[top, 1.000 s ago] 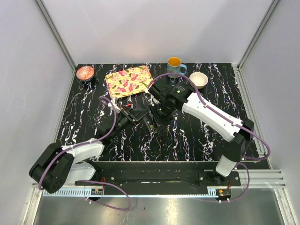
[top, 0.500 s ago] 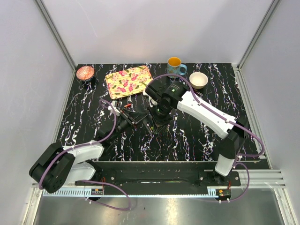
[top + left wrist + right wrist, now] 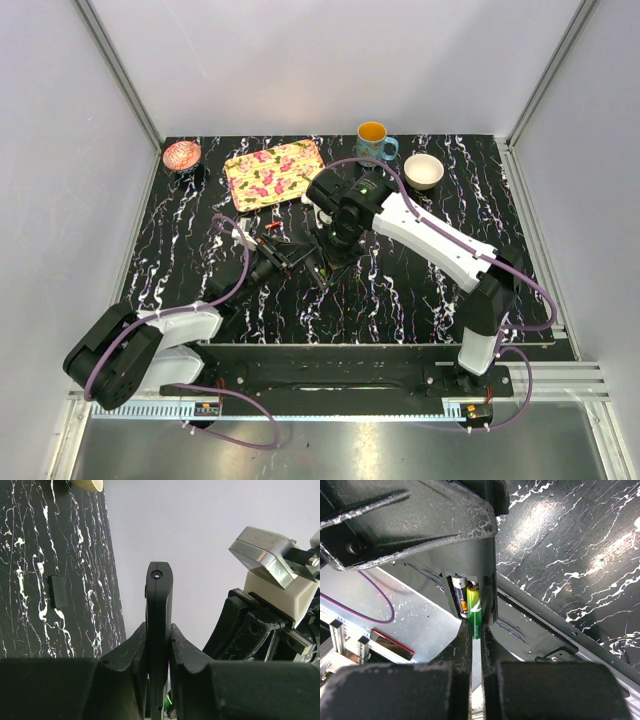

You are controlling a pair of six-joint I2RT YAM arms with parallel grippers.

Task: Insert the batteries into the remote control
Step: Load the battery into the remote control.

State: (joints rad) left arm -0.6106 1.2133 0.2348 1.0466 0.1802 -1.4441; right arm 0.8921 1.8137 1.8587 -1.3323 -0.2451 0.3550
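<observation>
Left gripper [image 3: 158,631]: narrow, both fingers clamped on the remote [image 3: 159,592]; remote stands edge-on between them, lifted off the table [image 3: 420,290]
Right gripper [image 3: 476,630]: almost fully closed; its tips pinch the lower end of a green battery [image 3: 475,605]
Green battery: its upper part sits in the remote's open bay; a second battery [image 3: 459,597] lies just beside it in the same bay
Where: both grippers meet over the middle of the table, nose to nose
Edges: tray [image 3: 275,172] near, just beyond the grippers; mug [image 3: 372,138] and bowl [image 3: 423,170] farther off at the far edge; near edge and both side edges well apart
On table: a small flat black piece [image 3: 59,591], apart from the remote
</observation>
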